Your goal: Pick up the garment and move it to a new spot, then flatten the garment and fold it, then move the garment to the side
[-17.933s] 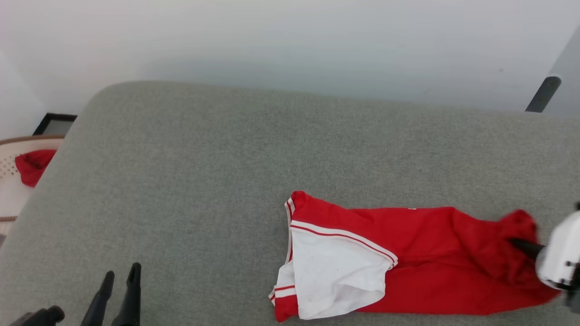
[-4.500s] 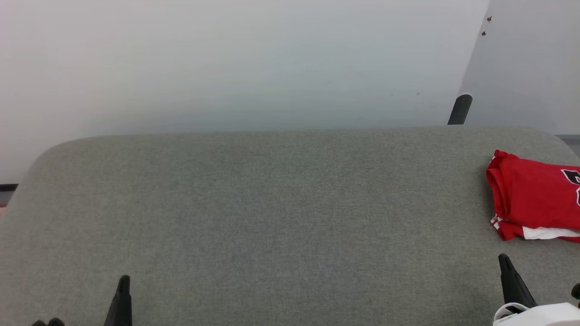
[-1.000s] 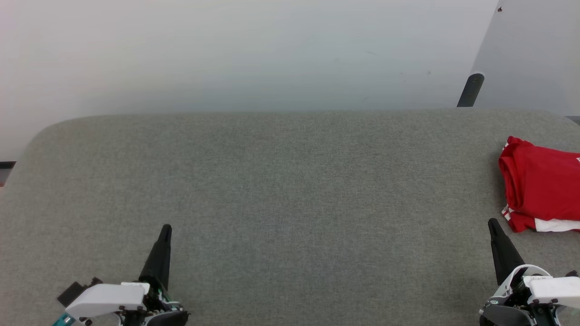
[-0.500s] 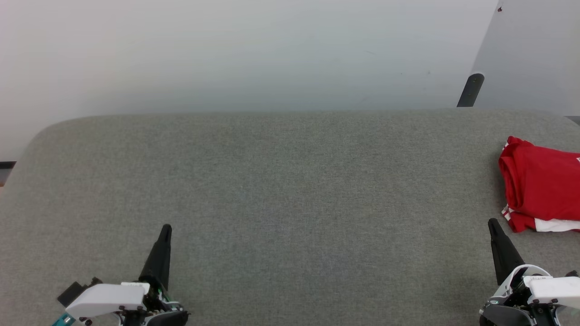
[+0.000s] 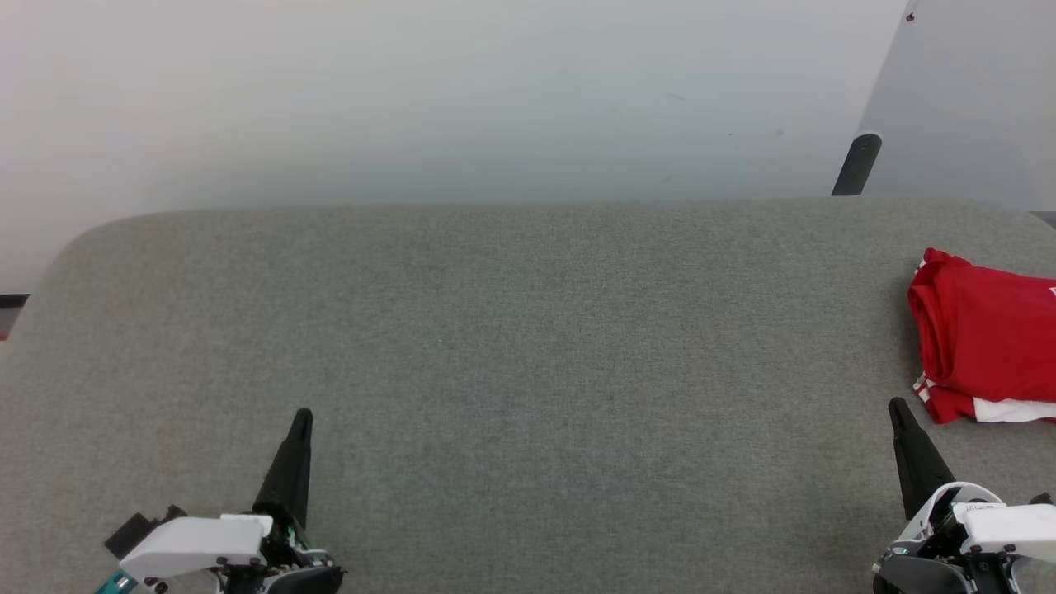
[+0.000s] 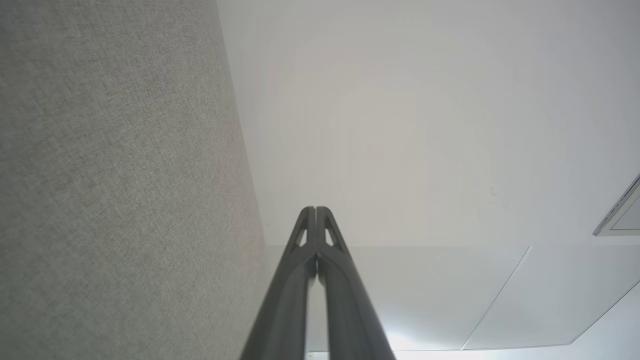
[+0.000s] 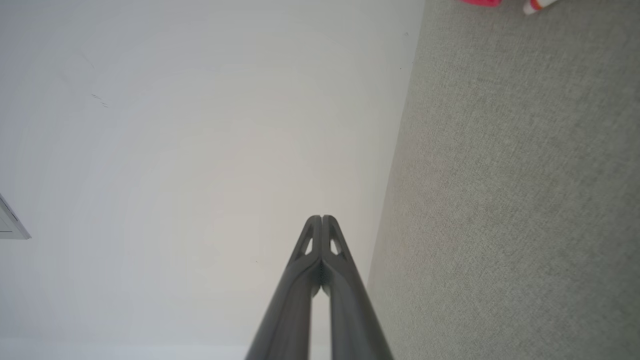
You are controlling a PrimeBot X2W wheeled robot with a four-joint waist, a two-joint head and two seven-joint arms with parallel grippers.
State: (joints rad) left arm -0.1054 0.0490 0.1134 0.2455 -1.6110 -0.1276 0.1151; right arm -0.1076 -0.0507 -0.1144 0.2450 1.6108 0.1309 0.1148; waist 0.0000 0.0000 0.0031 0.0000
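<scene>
The garment, a red jersey with a white panel and striped trim along its near edge, lies folded at the far right of the grey cushioned surface, partly cut off by the picture's edge. A sliver of the garment peeks into the top of the right wrist view. My right gripper sits shut and empty at the lower right, just in front of the garment and apart from it. At the lower left my left gripper is shut too, holding nothing. Both wrist views show fingertips pressed together, left gripper and right gripper.
A pale wall rises behind the surface's far edge. A dark rounded post stands at the back right beside a grey panel. The surface's left corner rounds off near the floor.
</scene>
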